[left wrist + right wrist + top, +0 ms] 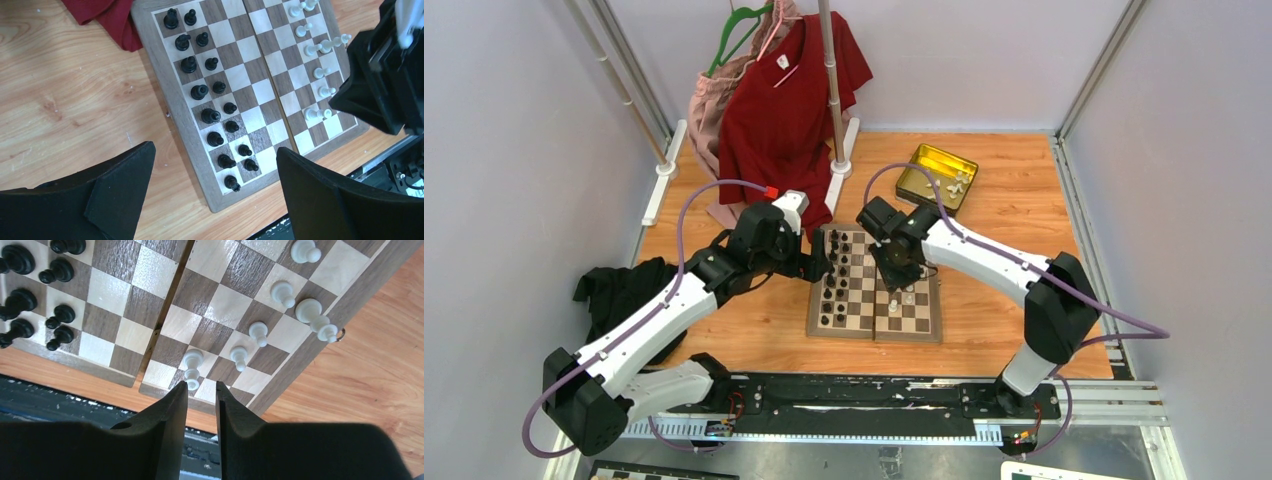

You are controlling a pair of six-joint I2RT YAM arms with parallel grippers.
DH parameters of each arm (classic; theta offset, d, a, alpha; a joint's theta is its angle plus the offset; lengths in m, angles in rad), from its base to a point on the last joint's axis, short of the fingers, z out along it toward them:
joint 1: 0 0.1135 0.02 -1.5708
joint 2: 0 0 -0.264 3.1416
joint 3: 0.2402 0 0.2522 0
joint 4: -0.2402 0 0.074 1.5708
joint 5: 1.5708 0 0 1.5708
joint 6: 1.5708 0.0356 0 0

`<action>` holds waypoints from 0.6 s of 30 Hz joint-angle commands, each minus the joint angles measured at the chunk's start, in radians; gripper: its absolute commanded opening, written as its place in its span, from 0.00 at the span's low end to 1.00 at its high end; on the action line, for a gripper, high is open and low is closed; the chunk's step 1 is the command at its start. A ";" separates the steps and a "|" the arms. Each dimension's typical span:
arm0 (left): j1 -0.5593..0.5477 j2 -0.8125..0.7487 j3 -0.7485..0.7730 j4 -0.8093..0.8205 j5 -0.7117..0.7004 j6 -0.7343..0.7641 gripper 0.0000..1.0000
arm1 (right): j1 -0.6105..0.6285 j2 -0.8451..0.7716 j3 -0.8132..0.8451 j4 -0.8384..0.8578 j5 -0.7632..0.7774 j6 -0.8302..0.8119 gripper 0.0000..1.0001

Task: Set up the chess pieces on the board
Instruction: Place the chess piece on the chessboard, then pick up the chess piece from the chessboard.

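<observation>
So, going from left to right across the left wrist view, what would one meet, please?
Red shirt → black pieces → white pieces → right arm.

The top camera sits high above and behind the arm bases. It looks down and forward over the whole table point(1014, 210) from far away, so the board point(864, 300) is small in the middle of the view.

The left wrist camera looks down on the board from the side of the black pieces point(210, 115). It is at a middle distance. Nearly all squares are in view, and they lie slantwise.

The right wrist camera hangs very near over the board and faces down at the corner with the white pieces point(258, 333). Only part of the squares fits in.

All three views share the board. Both wrist views share the seam point(260, 50) and pieces of both colours.
</observation>
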 commanded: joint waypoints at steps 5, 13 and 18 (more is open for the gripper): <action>0.000 -0.016 -0.002 -0.013 -0.023 0.021 0.98 | 0.081 -0.073 -0.134 0.160 0.112 0.047 0.33; -0.001 -0.001 -0.009 -0.003 -0.023 0.021 0.98 | 0.086 -0.066 -0.160 0.180 0.101 0.056 0.33; 0.000 0.000 -0.014 0.000 -0.023 0.019 0.98 | 0.088 -0.068 -0.170 0.178 0.096 0.062 0.33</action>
